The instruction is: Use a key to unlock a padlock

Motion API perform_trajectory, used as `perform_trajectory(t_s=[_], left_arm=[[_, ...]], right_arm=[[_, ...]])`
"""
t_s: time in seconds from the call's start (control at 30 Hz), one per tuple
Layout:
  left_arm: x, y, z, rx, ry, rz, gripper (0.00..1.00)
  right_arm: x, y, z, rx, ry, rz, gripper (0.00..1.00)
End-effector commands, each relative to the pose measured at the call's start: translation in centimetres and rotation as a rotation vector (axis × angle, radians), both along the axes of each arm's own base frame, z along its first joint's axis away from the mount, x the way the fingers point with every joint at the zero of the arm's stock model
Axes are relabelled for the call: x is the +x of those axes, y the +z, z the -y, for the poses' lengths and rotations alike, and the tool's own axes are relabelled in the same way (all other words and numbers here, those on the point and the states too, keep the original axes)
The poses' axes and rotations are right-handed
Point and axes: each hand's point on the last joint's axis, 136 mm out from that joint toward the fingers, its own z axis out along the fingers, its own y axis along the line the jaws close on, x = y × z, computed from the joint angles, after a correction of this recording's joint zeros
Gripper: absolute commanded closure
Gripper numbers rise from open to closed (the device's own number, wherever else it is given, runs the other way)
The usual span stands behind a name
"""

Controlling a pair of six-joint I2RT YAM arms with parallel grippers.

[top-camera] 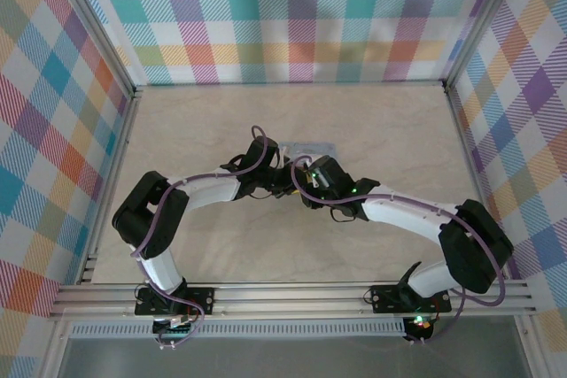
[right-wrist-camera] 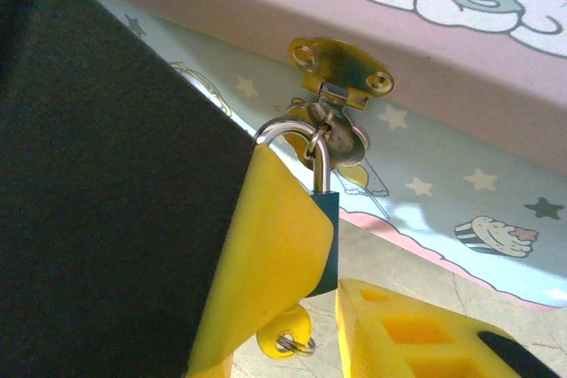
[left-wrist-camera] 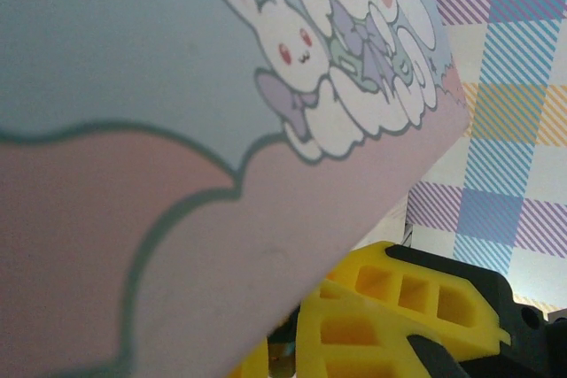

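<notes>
— Two grippers are meeting nose to nose at mid-table: the left gripper (top-camera: 283, 176) and the right gripper (top-camera: 302, 187). Are we reading their jaws?

— We are not. In the right wrist view a yellow finger (right-wrist-camera: 270, 263) is lying across the padlock (right-wrist-camera: 329, 235) and touching it. A second yellow finger (right-wrist-camera: 399, 334), pocketed like a grid, is sitting just beside it, low and to the right. Whether anything is clamping, we cannot tell. In the left wrist view another pocketed yellow finger (left-wrist-camera: 381, 307) is showing at the bottom edge, and we cannot tell there either whether the gap is wide or narrow.

— And where is the lock hanging?

— It is hanging by its silvery shackle (right-wrist-camera: 322, 170) from the brassy hasp (right-wrist-camera: 341, 70) on the front wall of the tin (right-wrist-camera: 461, 183). We are seeing just a strip of its bluish body, because the finger is hiding the rest. A small silvery ring (right-wrist-camera: 297, 343) on a round yellow tab is dangling just below.

— What is standing in our way?

— A big matte black mass (right-wrist-camera: 97, 201) is blocking the left half of the right wrist view. The tin's lid (left-wrist-camera: 133, 245), pink and pale blue with white cartoon animals, is crowding the left wrist camera.

— How are the arms sitting?

— Both are bending outward at the elbows and reaching inward, with purple cables (top-camera: 257, 135) looping along their white links. The tin is lying just beyond the grippers on the pale marbled table (top-camera: 399, 130), inside plaid walls (top-camera: 266, 15).
</notes>
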Motion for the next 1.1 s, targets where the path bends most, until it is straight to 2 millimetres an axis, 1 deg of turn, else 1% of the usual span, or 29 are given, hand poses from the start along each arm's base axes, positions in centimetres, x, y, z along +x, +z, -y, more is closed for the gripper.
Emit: perform_trajectory(t_s=[0.0, 0.1, 0.13, 0.3, 0.43, 0.57, 0.73, 0.9, 1.07], left_arm=[[0.1, 3.2, 0.8, -0.061, -0.033, 0.059, 0.98], [0.2, 3.2, 0.8, -0.063, -0.033, 0.059, 0.98], [0.1, 3.2, 0.8, -0.064, -0.034, 0.06, 0.98], [0.1, 3.0, 0.7, -0.055, -0.032, 0.06, 0.98], [0.0, 2.1, 0.5, -0.041, -0.024, 0.046, 0.94], [0.0, 1.1, 0.1, -0.015, -0.006, 0.037, 0.88], [-0.1, -0.3, -0.4, 0.009, 0.008, 0.021, 0.85], [-0.2, -1.9, -0.7, 0.032, 0.023, -0.002, 0.77], [-0.3, -2.8, -1.3, 0.058, 0.047, -0.007, 0.6]], right_arm=[[0.7, 1.4, -0.8, 0.01, 0.015, 0.042, 0.7], [0.6, 1.3, -1.1, 0.006, 0.038, 0.035, 0.95], [0.6, 1.2, -1.2, 0.006, 0.043, 0.033, 1.0], [0.4, 0.8, -1.1, 0.005, 0.042, 0.027, 1.0], [0.1, 0.1, -1.0, 0.011, 0.04, 0.011, 1.0], [-0.2, -0.8, -0.9, 0.013, 0.044, -0.004, 1.0], [-0.7, -2.1, -0.9, 0.014, 0.059, -0.022, 1.0], [-0.8, -3.6, -1.0, 0.006, 0.059, -0.036, 1.0], [-0.7, -4.9, -0.9, -0.005, 0.047, -0.053, 1.0]])
